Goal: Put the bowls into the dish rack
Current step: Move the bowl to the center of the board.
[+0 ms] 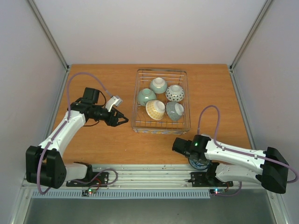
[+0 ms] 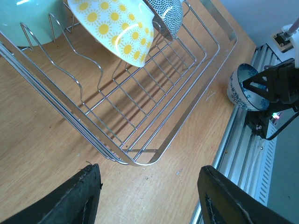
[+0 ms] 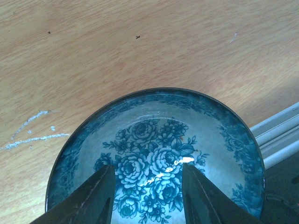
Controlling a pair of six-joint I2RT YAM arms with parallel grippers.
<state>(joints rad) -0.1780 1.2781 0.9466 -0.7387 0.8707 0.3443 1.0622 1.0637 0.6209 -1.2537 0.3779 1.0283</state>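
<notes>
Bowls point(image 1: 155, 109): five in dish rack point(image 1: 161, 129). Sixth, blue-flowered bowl point(image 3: 159, 121), on surface point(image 1: 103, 140) near front edge. Right gripper point(image 3: 148, 167) over its inside, grip unclear. Left gripper point(image 2: 149, 170) open, empty. Next, likely: pinch rim.

Shiny wire, glazed ceramic, matt wood.
Thin bright metal wire all through the dish rack point(image 2: 138, 164), smooth and polished. Glossy glaze on the blue rose bowl point(image 3: 159, 163), with a white glint at lower centre of the right wrist view. Same wet-looking shine on the yellow flowered bowl point(image 2: 117, 28) and the pale green bowl point(image 2: 23, 18) at upper left. Matt wood grain across the table point(image 3: 140, 46), scuffed white at left. Ribbed, dull silvery metal on the rail point(image 2: 233, 154) at lower right.
</notes>
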